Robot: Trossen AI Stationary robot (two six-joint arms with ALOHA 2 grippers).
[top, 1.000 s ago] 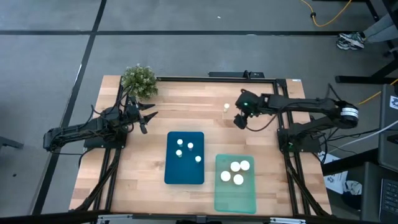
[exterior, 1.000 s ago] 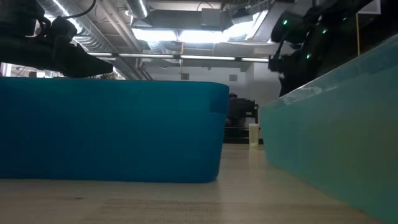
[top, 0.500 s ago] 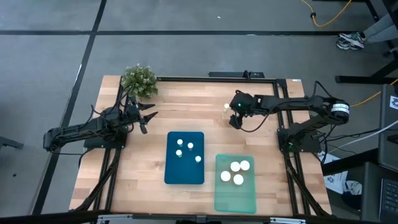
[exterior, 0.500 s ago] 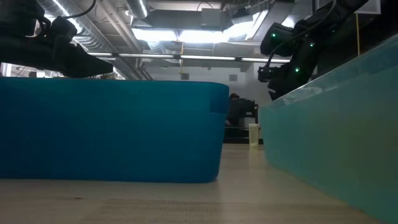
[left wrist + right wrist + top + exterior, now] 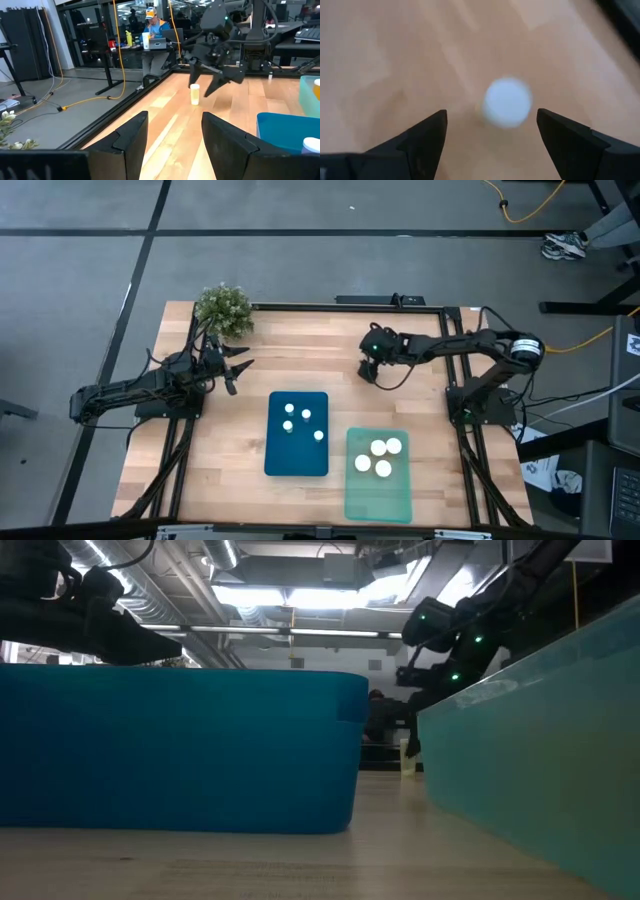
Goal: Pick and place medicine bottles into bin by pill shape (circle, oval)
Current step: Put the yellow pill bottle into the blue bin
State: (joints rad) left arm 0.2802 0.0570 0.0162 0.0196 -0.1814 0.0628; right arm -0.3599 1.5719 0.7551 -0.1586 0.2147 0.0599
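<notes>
One small pale bottle with a white cap [image 5: 194, 94] stands alone on the far middle of the table; it also shows in the low view [image 5: 405, 756] and the right wrist view [image 5: 507, 103]. My right gripper [image 5: 200, 89] is open just above it, pointing down, one finger on either side of its cap and clear of it; in the high view the gripper [image 5: 368, 367] hides the bottle. My left gripper [image 5: 236, 365] is open and empty at the far left. Several white-capped bottles stand in the blue bin [image 5: 275, 460] and in the teal bin [image 5: 378, 500].
A small green potted plant [image 5: 223, 308] stands at the far left corner, close to the left arm. The two bins sit side by side near the table's front middle. Bare wood lies between the bins and the lone bottle.
My right gripper has moved toward the table's left edge and down, over the lone bottle, staying open. The bottle has not moved.
</notes>
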